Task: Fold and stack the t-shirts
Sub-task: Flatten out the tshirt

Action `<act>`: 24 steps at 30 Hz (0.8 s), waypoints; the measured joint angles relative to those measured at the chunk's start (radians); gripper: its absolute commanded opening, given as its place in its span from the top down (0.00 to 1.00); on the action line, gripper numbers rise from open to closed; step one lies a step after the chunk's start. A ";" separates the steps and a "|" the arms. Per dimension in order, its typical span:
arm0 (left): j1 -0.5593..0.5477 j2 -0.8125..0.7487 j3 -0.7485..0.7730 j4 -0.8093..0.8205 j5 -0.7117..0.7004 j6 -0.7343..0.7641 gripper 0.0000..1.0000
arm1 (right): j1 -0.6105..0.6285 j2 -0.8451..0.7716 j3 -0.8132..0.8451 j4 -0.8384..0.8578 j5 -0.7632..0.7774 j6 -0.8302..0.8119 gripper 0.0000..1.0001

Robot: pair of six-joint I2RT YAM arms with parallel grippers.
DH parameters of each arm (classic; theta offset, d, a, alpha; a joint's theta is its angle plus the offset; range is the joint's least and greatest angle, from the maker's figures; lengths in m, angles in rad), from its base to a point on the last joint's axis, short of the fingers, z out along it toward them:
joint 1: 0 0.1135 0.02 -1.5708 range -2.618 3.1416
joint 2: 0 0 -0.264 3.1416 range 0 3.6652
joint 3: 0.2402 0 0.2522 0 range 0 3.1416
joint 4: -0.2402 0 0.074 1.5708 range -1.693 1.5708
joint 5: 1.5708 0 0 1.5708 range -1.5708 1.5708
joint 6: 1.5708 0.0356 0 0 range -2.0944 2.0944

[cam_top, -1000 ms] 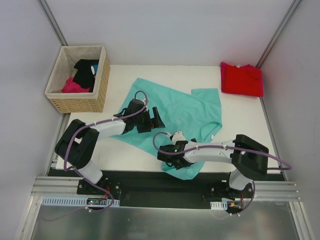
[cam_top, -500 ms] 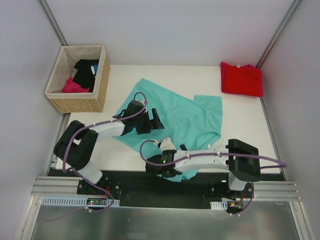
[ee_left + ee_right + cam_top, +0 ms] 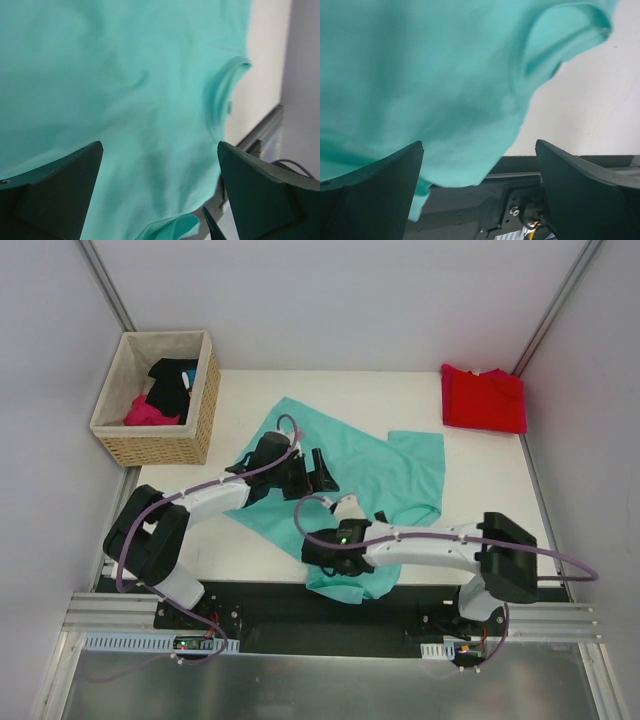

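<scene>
The teal t-shirt [image 3: 370, 465] lies spread and rumpled across the middle of the table, and its near part [image 3: 350, 585] hangs over the front edge. The red t-shirt [image 3: 484, 398] lies folded at the back right corner. My left gripper [image 3: 314, 473] hovers open over the teal shirt's left half; in the left wrist view teal cloth [image 3: 125, 90] with a curved hemmed edge and some bare white table lie below the open left gripper [image 3: 160, 200]. My right gripper [image 3: 325, 558] is open above the shirt's near edge. The right wrist view shows teal cloth [image 3: 420, 75] under the empty right gripper [image 3: 480, 195].
A wicker basket [image 3: 195, 435] at the back left holds a black garment [image 3: 172, 380] and a magenta-pink one [image 3: 148, 412]. The black base plate [image 3: 300, 605] runs along the table's near edge. Bare white table [image 3: 490, 480] lies between the two shirts.
My right arm swung left along the front edge, then drew back slightly over the shirt. The teal shirt's right part shifted a little. My left gripper edged right. Both stayed open.
</scene>
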 measured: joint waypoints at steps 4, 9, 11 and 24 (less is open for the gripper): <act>-0.050 -0.003 0.131 0.009 0.093 0.001 0.01 | -0.130 -0.143 -0.018 -0.056 0.074 0.000 0.03; -0.117 0.101 0.398 0.068 0.211 0.001 0.01 | -0.306 -0.320 -0.036 -0.092 0.166 -0.008 0.03; -0.140 0.193 0.500 0.106 0.259 -0.004 0.01 | -0.370 -0.370 -0.048 -0.097 0.190 -0.021 0.03; -0.220 0.896 0.995 0.212 0.504 -0.197 0.01 | -0.655 -0.632 -0.068 -0.089 0.217 -0.190 0.03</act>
